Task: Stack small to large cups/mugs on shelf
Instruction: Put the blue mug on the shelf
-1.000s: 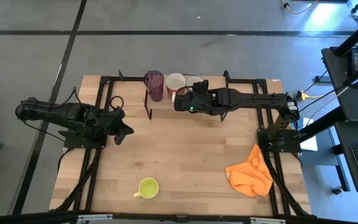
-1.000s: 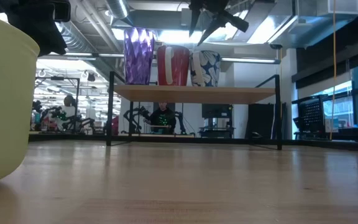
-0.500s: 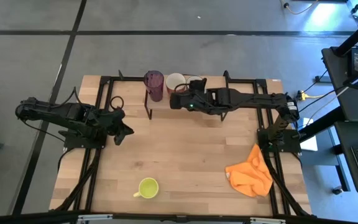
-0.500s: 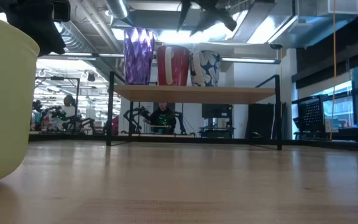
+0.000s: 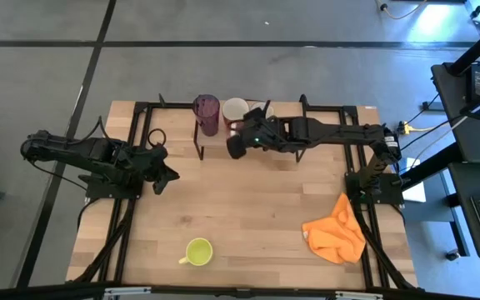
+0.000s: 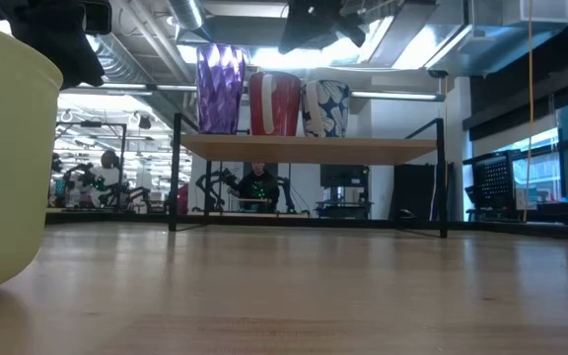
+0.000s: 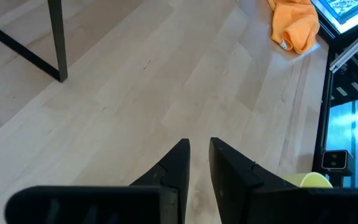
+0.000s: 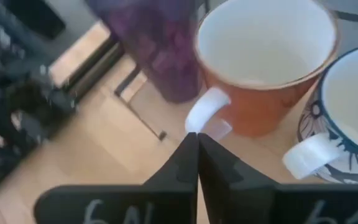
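The left gripper [image 5: 167, 175] waits over the left half of the table [image 5: 248, 208], its fingers [image 7: 178, 165] nearly together with only a thin slit between them and nothing held. Bare wood lies all around it, with open room toward the table's middle and front.

Near the front edge, left of centre, the yellow-green mug [image 5: 197, 251] stands alone, well apart from both arms and from the shelf [image 6: 309, 148], with clear boards on every side.

At the back edge the shelf carries three vessels in a row at its left end: the purple tumbler [image 5: 206, 114] at the left corner, the reddish-brown mug [image 5: 235, 111] just beside it, and the patterned mug [image 6: 325, 108] next, close against the reddish-brown one. In the low view the right portion of the board is bare.

The right gripper [image 5: 235, 148] hangs in front of the shelf's front edge, just past the reddish-brown mug's white handle [image 8: 205, 109]. Its fingers [image 8: 188, 158] are pressed together and grip nothing. In the low view it sits higher than the mug rims.

Toward the right front, the orange cloth [image 5: 334, 234] lies crumpled near the table's right edge, leaving the centre open.
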Controlling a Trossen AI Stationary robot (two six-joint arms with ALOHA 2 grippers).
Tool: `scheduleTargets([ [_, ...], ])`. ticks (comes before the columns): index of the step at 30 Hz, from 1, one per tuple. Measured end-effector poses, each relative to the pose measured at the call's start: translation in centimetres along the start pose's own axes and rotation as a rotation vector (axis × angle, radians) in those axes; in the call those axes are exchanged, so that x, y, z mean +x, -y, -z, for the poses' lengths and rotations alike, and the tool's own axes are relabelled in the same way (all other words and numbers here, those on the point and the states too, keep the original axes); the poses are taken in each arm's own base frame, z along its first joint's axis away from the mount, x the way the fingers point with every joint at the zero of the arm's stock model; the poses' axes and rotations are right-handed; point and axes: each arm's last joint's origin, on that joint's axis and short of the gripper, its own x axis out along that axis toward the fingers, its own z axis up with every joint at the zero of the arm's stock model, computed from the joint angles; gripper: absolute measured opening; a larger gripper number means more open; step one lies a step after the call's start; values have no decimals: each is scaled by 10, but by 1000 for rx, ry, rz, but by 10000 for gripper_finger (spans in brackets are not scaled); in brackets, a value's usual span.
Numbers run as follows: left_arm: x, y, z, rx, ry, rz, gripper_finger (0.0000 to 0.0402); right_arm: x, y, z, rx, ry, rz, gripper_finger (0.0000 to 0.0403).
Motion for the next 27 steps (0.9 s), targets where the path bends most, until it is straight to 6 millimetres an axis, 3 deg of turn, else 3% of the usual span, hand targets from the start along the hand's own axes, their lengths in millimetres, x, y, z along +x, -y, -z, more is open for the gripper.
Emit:
scheduleTargets([
  [7,0,0,0,0,0,0,55,-2,1,7,-230,-61,7,4],
  [15,0,-1,-1,1,47,-46,55,-18,-15,23,-518,57,119,10],
  [21,0,-3,-3,47,98,-99,55,-27,-24,33,-630,101,158,6],
  [27,0,-4,-4,82,136,-140,55,-25,-18,32,-652,80,204,9],
])
